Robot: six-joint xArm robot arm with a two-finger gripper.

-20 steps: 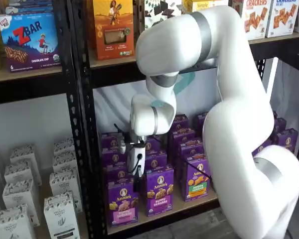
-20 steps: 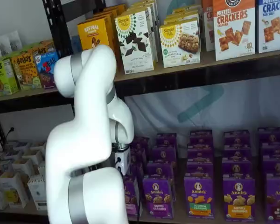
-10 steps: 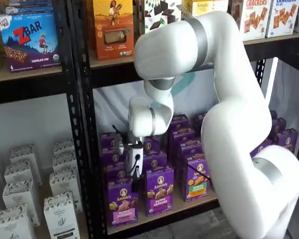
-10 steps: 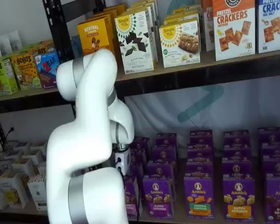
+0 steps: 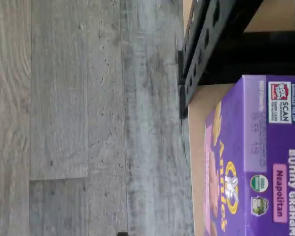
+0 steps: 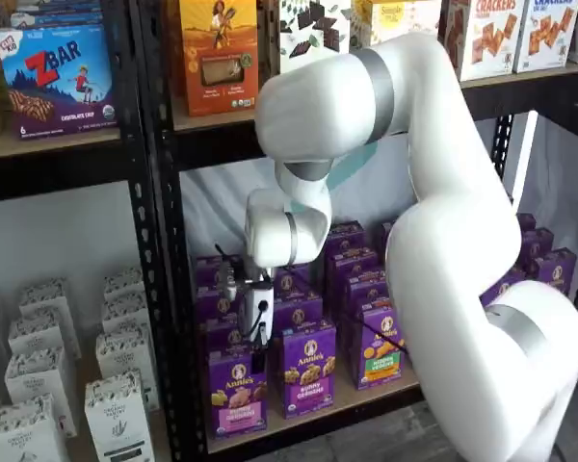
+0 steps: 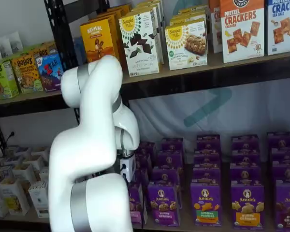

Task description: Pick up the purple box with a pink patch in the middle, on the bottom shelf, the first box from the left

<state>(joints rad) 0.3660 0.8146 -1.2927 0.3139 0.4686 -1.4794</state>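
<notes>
The purple box (image 6: 236,396) with the pink band low on its front stands upright at the left end of the bottom shelf (image 6: 320,417). My gripper (image 6: 258,357) hangs from its white body just above and in front of that box's top, not touching it. Its black fingers look dark and side-on there, with no box in them. In the wrist view the purple box (image 5: 250,162) fills one corner, showing a pink "Neapolitan" label, on the tan board (image 5: 199,113). The arm hides most of the purple box (image 7: 135,203) in the other shelf view.
More purple Annie's boxes (image 6: 308,371) stand beside and behind the target in rows. A black perforated upright (image 6: 169,289) rises close to the box's left. White cartons (image 6: 116,414) fill the neighbouring rack. Grey plank floor (image 5: 78,118) lies in front of the shelf.
The arm's upper joints have swung a little to the left. The gripper has shifted slightly left and stays above the leftmost box. The boxes have not moved.
</notes>
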